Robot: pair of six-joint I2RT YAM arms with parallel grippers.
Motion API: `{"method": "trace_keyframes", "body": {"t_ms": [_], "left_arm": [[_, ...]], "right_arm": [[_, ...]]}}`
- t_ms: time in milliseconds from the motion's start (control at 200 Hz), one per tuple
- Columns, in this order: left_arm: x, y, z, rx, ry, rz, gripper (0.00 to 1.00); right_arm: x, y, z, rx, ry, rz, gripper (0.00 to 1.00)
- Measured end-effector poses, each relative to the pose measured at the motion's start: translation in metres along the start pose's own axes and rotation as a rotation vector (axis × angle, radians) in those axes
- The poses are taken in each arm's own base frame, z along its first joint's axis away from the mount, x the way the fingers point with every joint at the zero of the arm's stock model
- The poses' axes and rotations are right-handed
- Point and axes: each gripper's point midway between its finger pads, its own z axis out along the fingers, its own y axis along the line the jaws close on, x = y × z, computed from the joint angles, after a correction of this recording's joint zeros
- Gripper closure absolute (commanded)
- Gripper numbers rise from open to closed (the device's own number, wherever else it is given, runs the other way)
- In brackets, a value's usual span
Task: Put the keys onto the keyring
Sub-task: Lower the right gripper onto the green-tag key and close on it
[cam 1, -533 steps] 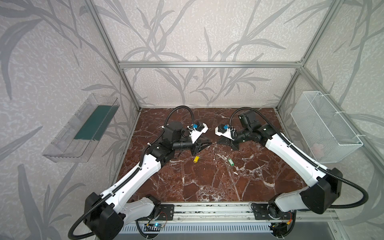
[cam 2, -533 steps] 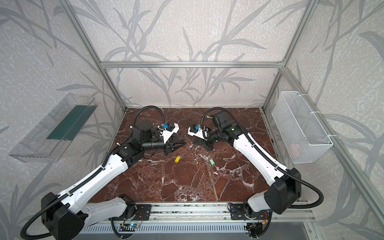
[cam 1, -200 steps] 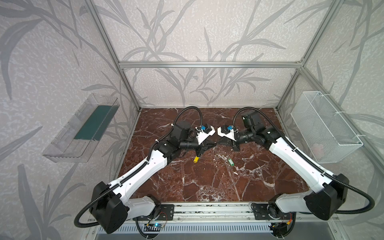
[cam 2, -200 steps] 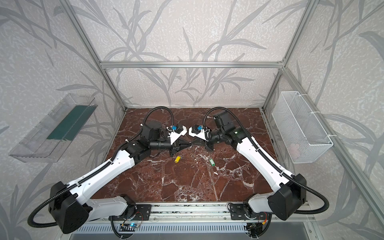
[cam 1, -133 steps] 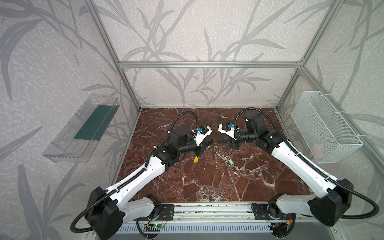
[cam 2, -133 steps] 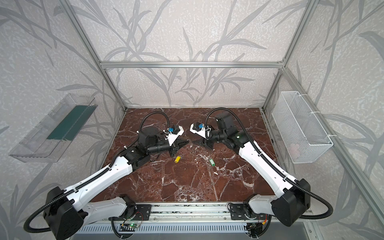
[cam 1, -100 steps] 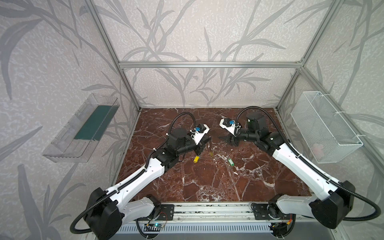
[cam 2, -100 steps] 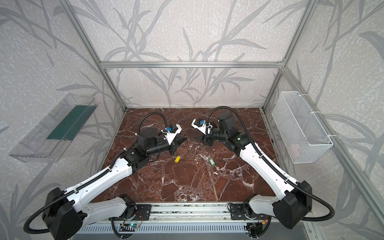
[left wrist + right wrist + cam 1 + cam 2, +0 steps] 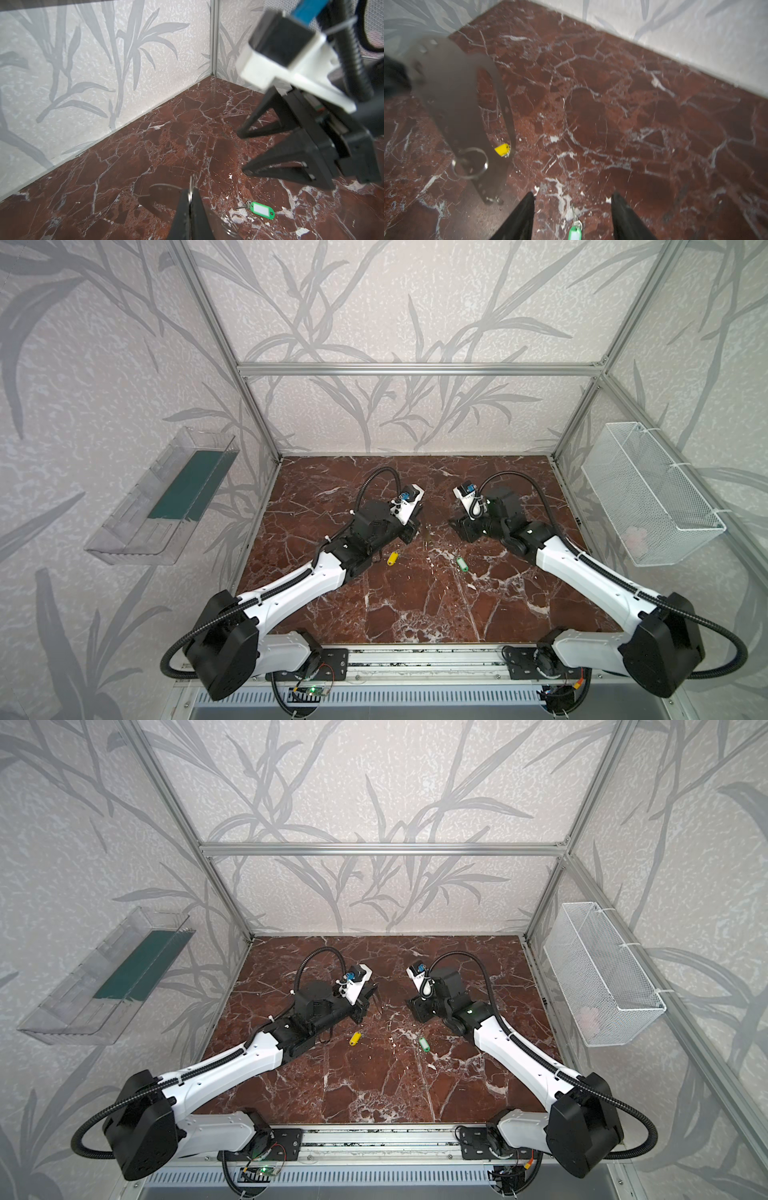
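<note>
Your keyring (image 9: pixel 446 87), the flat grey plate with the large oval cutout, is pinched at one end in the closed jaws of the left gripper (image 9: pixel 190 192). From the left wrist camera you see it only edge-on, as a thin sliver between them. In the right wrist view it is blurred, with a shiny metal ring (image 9: pixel 470 163) at its lower part. You cannot tell whether its lower end touches the counter (image 9: pixel 415 605). Both keys lie loose on the counter, apart from the keyring. The yellow key (image 9: pixel 392 558) is a little left of centre, just on the near side of the left gripper. The green key (image 9: pixel 461 563) is to its right, well apart from it, with its pale label face up and a small metal loop at one end. It lies on the near side of the right gripper (image 9: pixel 244 152), whose jaws stand open and hold nothing. The two grippers face each other across the middle of the counter with a clear gap between them, the left arm reaching in from the near left and the right arm from the near right. Further out, a clear tray (image 9: pixel 158 506) with a green strip hangs on the left wall, and a white wire basket (image 9: pixel 648 497) hangs on the right wall.
</note>
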Motion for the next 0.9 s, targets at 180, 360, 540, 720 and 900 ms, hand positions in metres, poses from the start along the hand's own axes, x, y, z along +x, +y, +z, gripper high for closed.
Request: {"method": "trace_keyframes", "body": {"t_ms": [180,360,540,720,900], "left_arm": [[-0.003,0.006,0.001,-0.035,-0.018,-0.002,1.0],[-0.005,0.006,0.001,-0.042,-0.029,-0.001,1.0],[-0.005,0.004,0.002,-0.037,-0.03,0.0,1.0],[-0.004,0.004,0.002,-0.035,-0.029,0.001,1.0],[-0.001,0.003,0.002,-0.031,-0.022,0.002,1.0]], "right_arm": [[0.06,-0.011,0.015,0.06,0.153,0.158,0.46],[0.105,-0.016,0.034,0.114,0.275,0.308,0.46],[0.128,-0.016,0.051,0.148,0.348,0.38,0.45],[0.142,-0.017,0.06,0.175,0.391,0.406,0.46],[0.147,-0.019,0.067,0.185,0.415,0.408,0.54]]}}
